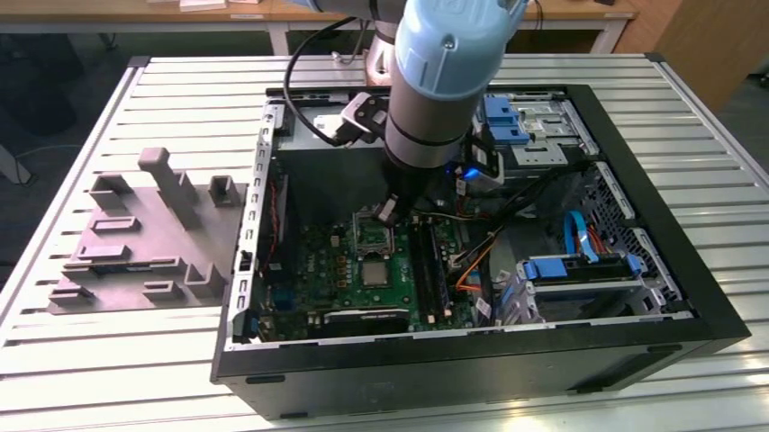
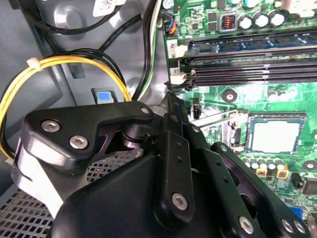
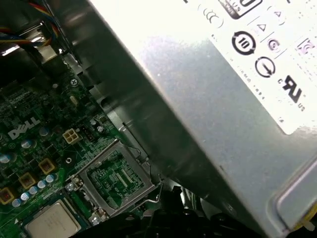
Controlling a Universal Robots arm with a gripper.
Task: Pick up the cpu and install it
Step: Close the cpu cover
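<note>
Exterior view first: a table [image 1: 144,360] of pale ribbed metal slats carries an open black computer case [image 1: 673,297] lying on its side, with a desk edge and a dark floor behind it. On the slats at the exterior view's left sits a grey moulded tray [image 1: 132,243] with raised blocks, just beside the case wall. Inside the case lies a green motherboard [image 1: 330,270], blue drive brackets [image 1: 577,267] toward the exterior view's right, and bundles of black, orange and blue cables. The arm [image 1: 445,81], pale blue and grey, reaches down from above into the case, and its gripper [image 1: 387,214] hangs low over the upper part of the board, near an open metal socket frame [image 1: 373,236].

The cpu [image 1: 376,273] is a small flat square with a pale silvery-grey top and a thin darker rim. It lies flat in the motherboard just below that hinged frame, apart from the gripper. In the second wrist view the cpu [image 2: 274,135] sits level among green board parts, beside long black memory slots [image 2: 247,74], beyond the black gripper linkage [image 2: 173,168]. In the first wrist view the cpu [image 3: 52,223] lies next to the raised socket frame [image 3: 115,176], to the left of the grey power supply box [image 3: 213,99].

The fingers are together.
</note>
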